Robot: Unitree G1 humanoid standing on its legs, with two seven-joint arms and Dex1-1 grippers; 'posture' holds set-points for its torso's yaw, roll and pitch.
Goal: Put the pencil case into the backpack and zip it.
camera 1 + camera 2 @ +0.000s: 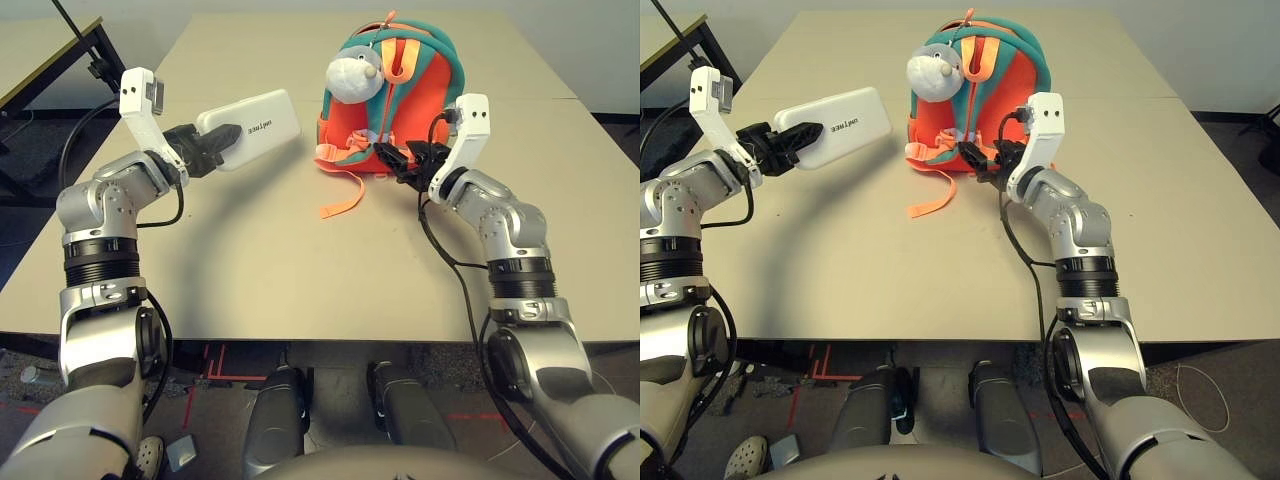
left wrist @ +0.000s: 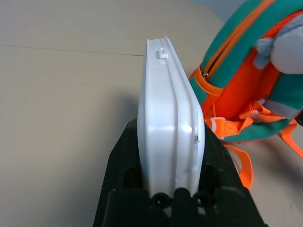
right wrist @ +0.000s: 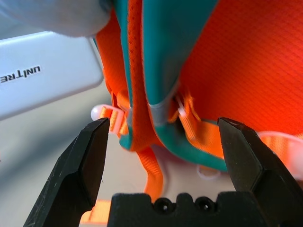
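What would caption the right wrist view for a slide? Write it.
Open black two-fingered gripper before an orange-and-teal fabric backpack, beside a white rounded case.

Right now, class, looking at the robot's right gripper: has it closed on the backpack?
No, the right gripper has its two fingers spread wide, with a gap between them, in front of the backpack.
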